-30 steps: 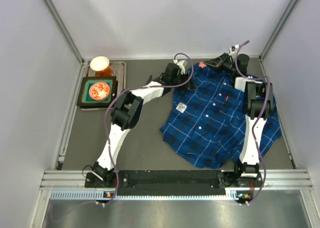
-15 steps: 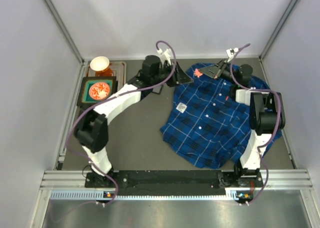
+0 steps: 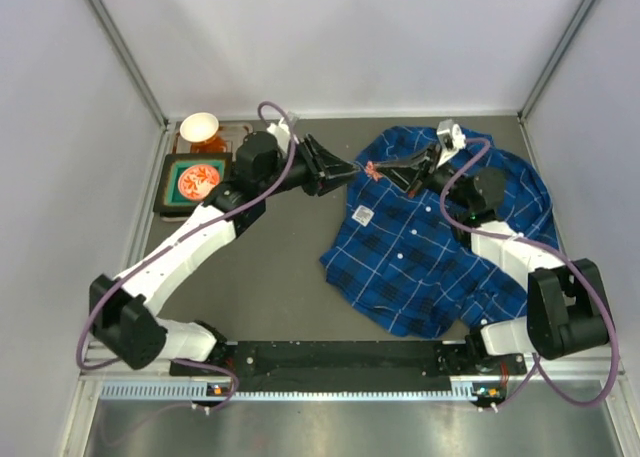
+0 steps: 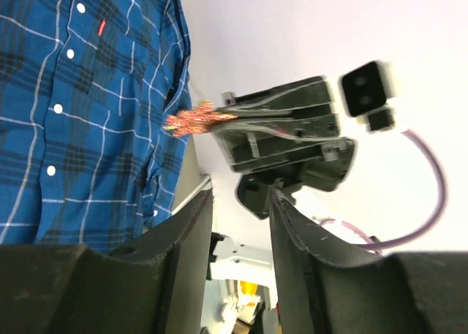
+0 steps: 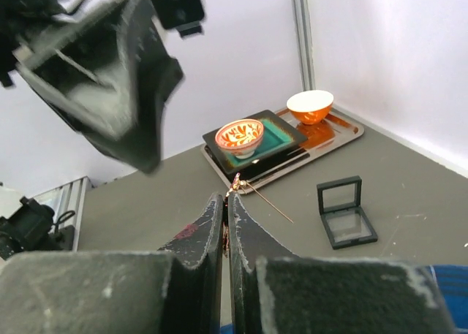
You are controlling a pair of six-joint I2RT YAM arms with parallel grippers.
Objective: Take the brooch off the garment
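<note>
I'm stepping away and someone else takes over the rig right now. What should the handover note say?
Right gripper: shut on the brooch, held in the air by the far edge of the shirt.
Left gripper: open, empty, pointed at the brooch.
Done: the brooch looks free of the shirt, its pin bare.
To do: set the brooch down away from the shirt.

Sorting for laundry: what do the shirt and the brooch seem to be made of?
The shirt: soft woven cloth, likely cotton, matte, lying in folds and wrinkles. The brooch: probably metal, with a reddish-pink sparkly face and a thin golden pin shaft; too small to be sure.
</note>
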